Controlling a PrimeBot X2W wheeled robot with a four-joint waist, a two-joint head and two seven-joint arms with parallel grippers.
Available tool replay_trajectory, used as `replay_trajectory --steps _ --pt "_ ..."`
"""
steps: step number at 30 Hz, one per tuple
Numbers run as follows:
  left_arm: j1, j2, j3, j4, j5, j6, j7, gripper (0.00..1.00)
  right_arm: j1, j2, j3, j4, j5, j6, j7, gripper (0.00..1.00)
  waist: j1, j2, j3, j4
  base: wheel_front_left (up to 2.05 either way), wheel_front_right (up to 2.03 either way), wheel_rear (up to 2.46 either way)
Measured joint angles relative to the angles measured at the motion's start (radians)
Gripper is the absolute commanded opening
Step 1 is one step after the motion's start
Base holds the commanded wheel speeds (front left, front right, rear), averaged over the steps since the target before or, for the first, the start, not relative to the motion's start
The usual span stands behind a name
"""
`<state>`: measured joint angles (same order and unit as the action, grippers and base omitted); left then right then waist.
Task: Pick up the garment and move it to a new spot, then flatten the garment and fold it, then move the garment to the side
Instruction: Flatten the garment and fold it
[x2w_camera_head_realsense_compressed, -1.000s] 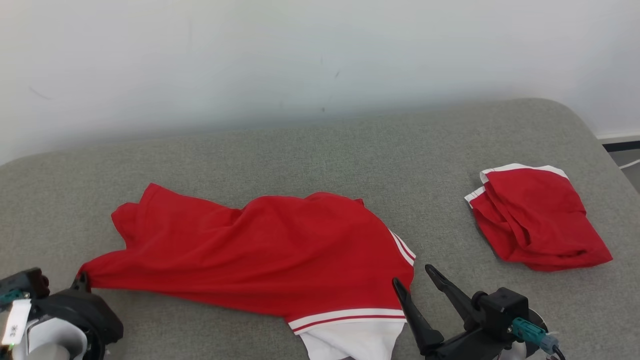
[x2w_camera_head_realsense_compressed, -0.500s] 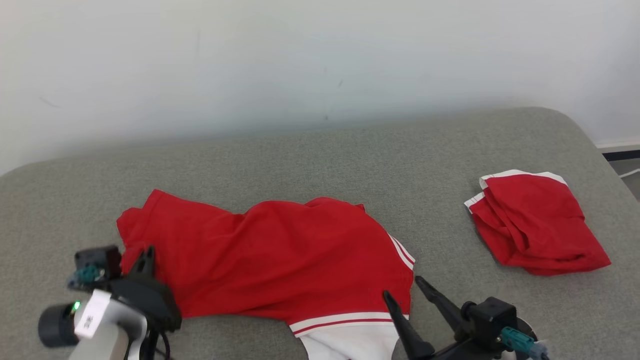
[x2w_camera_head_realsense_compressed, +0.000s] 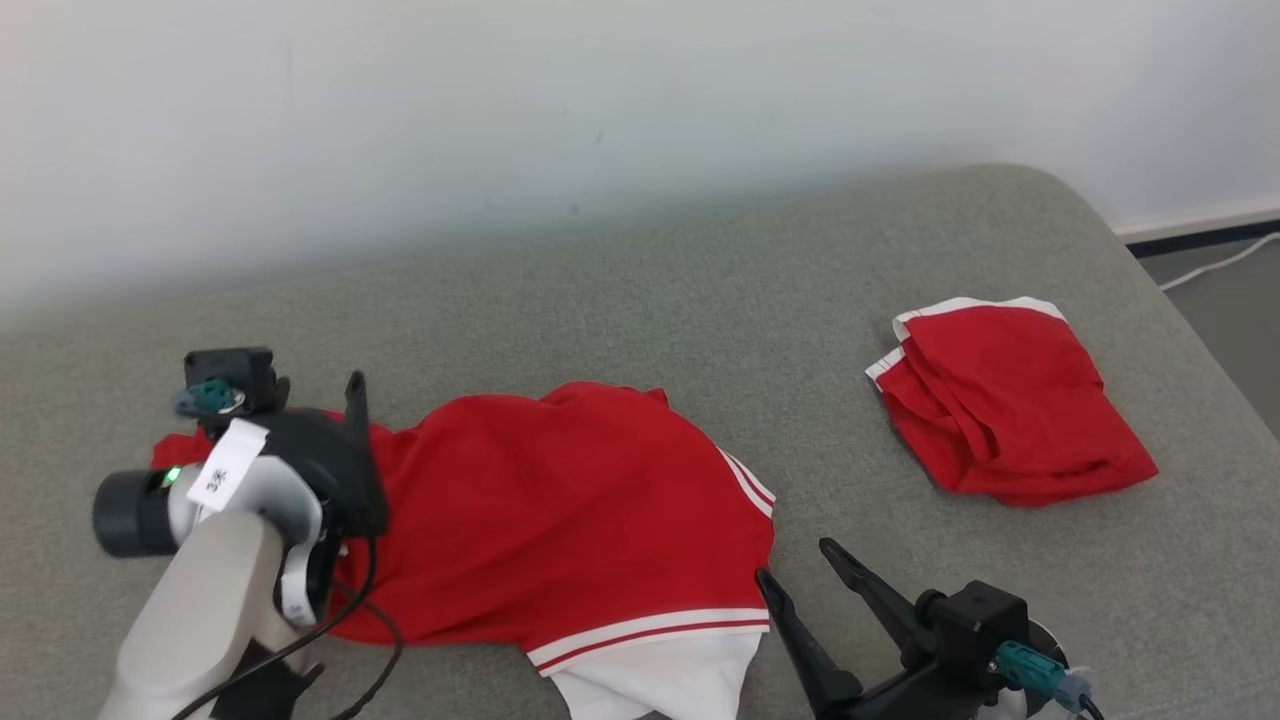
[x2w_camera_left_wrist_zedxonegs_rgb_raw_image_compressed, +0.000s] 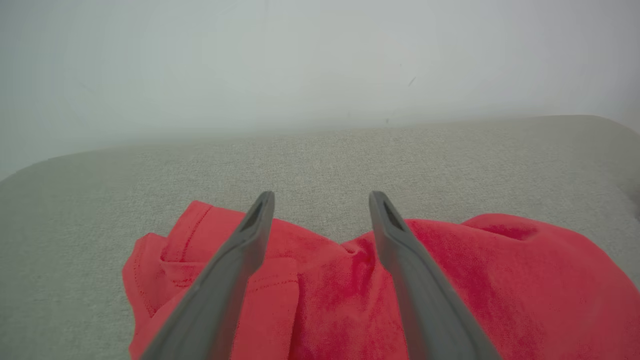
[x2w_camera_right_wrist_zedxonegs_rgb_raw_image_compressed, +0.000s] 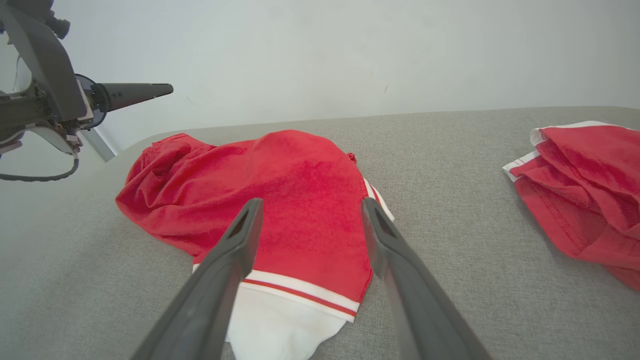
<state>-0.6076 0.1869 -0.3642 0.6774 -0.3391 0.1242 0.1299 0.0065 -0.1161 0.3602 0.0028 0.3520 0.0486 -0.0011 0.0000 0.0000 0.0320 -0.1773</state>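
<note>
Garment (x2w_camera_head_realsense_compressed: 560, 500) mid-fold on couch (x2w_camera_head_realsense_compressed: 700, 300).
Left gripper (x2w_camera_left_wrist_zedxonegs_rgb_raw_image_compressed: 322, 197) wide, empty, above bunched left end; right gripper (x2w_camera_head_realsense_compressed: 795, 560) wide beside white hem, likely for flattening.

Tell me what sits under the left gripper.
Under the open left gripper lies the bunched end of the red garment, resting on the grey cushion. What lies beneath the cloth is covered and cannot be seen.

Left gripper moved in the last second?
Yes. In the head view the left gripper has gone up and rightward, closer to the folded red-and-white garment on the grey cushion; its fingers now open.
</note>
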Motion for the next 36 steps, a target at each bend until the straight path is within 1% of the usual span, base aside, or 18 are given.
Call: replay_trajectory --steps 3,4,5,10,15,17,18,21,22,25,29,32,34,36 --pt "-0.037 -0.034 -0.001 0.011 -0.004 0.0 0.003 1.0 -0.001 -0.002 -0.01 -0.003 0.0 0.0 0.0 1.0 0.0 0.0 0.021 -0.013 0.0 0.0 0.0" --pt "-0.063 -0.058 -0.002 0.012 -0.005 0.0 -0.001 1.0 -0.006 -0.003 -0.015 -0.001 0.0 0.0 -0.001 1.0 0.0001 0.0 0.033 -0.018 0.0 0.0 0.0" --pt "-0.07 -0.063 -0.002 0.013 -0.004 0.0 -0.007 1.0 -0.011 -0.003 -0.016 0.0 0.0 0.0 -0.004 1.0 0.0 0.0 0.038 -0.021 0.0 0.0 0.0" --pt "-0.074 -0.057 -0.007 0.038 -0.004 0.0 -0.011 1.0 -0.016 -0.009 -0.035 0.002 0.0 -0.006 -0.012 1.0 0.0001 0.0001 0.049 -0.01 0.0 0.0 0.0" --pt "-0.067 -0.028 0.004 0.034 -0.005 -0.001 -0.044 1.0 -0.016 -0.01 -0.039 0.013 0.001 -0.006 -0.018 1.0 0.0001 0.0 0.041 0.022 0.0 0.0 0.0" --pt "-0.049 -0.018 0.005 0.008 -0.006 -0.006 -0.071 1.0 -0.016 -0.01 -0.043 0.018 0.002 -0.01 -0.024 1.0 0.0 0.0 0.036 0.035 0.0 0.0 0.0" --pt "-0.037 -0.013 0.004 -0.009 -0.007 -0.028 -0.086 1.0 -0.016 -0.011 -0.045 0.019 0.002 -0.013 -0.027 1.0 0.0 0.0 0.032 0.043 0.0 0.0 0.0" --pt "0.003 0.0 0.001 -0.064 -0.012 -0.056 -0.132 1.0 -0.015 -0.011 -0.049 0.024 0.007 -0.013 -0.034 1.0 0.0 0.0 0.02 0.065 0.0 0.0 0.0" --pt "0.003 0.0 0.001 -0.064 -0.012 -0.056 -0.132 1.0 -0.015 -0.011 -0.049 0.024 0.007 -0.013 -0.034 1.0 0.0 0.0 0.02 0.065 0.0 0.0 0.0" --pt "0.072 0.023 0.005 -0.149 -0.012 -0.064 -0.204 1.0 -0.007 -0.014 -0.062 0.028 0.009 -0.019 -0.044 1.0 0.0 0.0 -0.001 0.094 0.0 0.0 0.0" --pt "0.169 0.032 0.006 -0.251 -0.015 -0.081 -0.27 1.0 0.016 -0.016 -0.074 0.027 0.013 -0.028 -0.053 1.0 0.0 0.0 -0.024 0.122 0.0 0.0 0.0" --pt "0.25 0.042 0.006 -0.325 -0.021 -0.082 -0.313 1.0 0.027 -0.015 -0.081 0.028 0.018 -0.031 -0.062 1.0 -0.0001 0.0 -0.041 0.141 0.0 0.0 0.0" --pt "0.304 0.048 0.012 -0.374 -0.049 -0.102 -0.339 1.0 0.026 -0.011 -0.089 0.027 0.024 -0.032 -0.071 1.0 0.0 -0.0001 -0.052 0.152 0.0 0.0 0.0" --pt "0.366 0.058 0.022 -0.428 -0.066 -0.107 -0.351 1.0 0.026 -0.004 -0.093 0.027 0.038 -0.033 -0.08 1.0 -0.0001 0.0 -0.062 0.161 0.0 0.0 0.0"
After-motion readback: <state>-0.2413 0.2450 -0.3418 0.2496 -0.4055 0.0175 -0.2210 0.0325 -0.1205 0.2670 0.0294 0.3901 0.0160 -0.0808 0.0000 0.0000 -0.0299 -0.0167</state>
